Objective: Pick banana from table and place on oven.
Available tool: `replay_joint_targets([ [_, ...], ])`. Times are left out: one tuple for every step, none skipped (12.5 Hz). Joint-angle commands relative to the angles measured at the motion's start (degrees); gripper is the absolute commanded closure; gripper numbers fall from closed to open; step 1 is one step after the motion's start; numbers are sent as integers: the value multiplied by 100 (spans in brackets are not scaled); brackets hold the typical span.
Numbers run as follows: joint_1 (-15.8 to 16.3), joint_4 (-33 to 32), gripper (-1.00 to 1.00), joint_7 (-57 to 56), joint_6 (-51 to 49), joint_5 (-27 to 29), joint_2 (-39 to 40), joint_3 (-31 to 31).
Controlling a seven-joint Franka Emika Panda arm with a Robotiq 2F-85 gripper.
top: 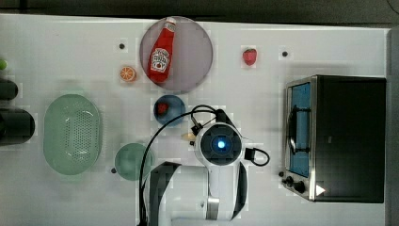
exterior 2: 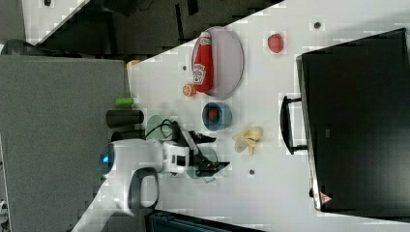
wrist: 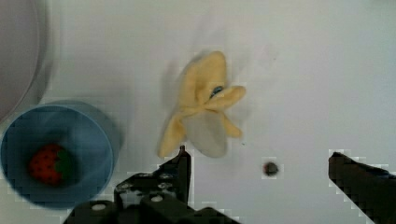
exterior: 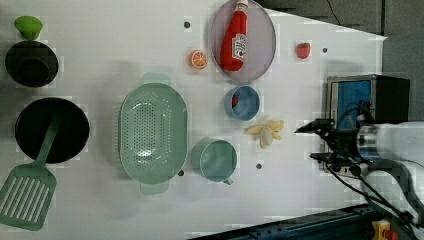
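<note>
The pale yellow banana (exterior: 266, 131) lies on the white table (exterior: 100, 210) between the blue bowl and the oven (exterior: 380, 95). It also shows as the banana (exterior 2: 248, 137) in the right view and the banana (wrist: 203, 107) in the wrist view. From the top, the arm's wrist (top: 219, 143) covers most of the banana (top: 188, 136). My gripper (exterior: 306, 144) hangs above the table, open, with nothing between its fingers. In the wrist view the gripper (wrist: 259, 161) stands just short of the banana, one finger (wrist: 182, 163) close to its edge. The oven (top: 348, 136) has a matte black top.
A blue bowl (exterior: 242, 103) holding a strawberry sits close to the banana. A teal cup (exterior: 216, 160), a green colander (exterior: 152, 132), an orange slice (exterior: 198, 59), a ketchup bottle (exterior: 235, 37) on a purple plate and a loose strawberry (exterior: 303, 50) lie around. Black bowls and a spatula stand at the left view's left.
</note>
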Motion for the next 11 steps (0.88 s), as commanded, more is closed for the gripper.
replay_joint_targets([
  [105,96,-100,203,558,-94,426,20],
  [110,120,-100,203,737,-94,664,59],
  [111,121,-100,207,968,-94,881,96],
  [113,123,-100,208,1228,-94,1085,121],
  [113,124,-100,209,1457,-94,1272,138],
  [113,127,-100,209,1674,-93,1448,151],
  [113,127,-100,209,1836,-94,1615,159],
  [113,130,-100,209,2002,-94,1779,162],
  [114,134,-100,209,2151,-94,1937,165],
  [114,134,-100,209,2286,-93,2083,175],
  [114,135,-100,217,2441,-93,2202,180],
])
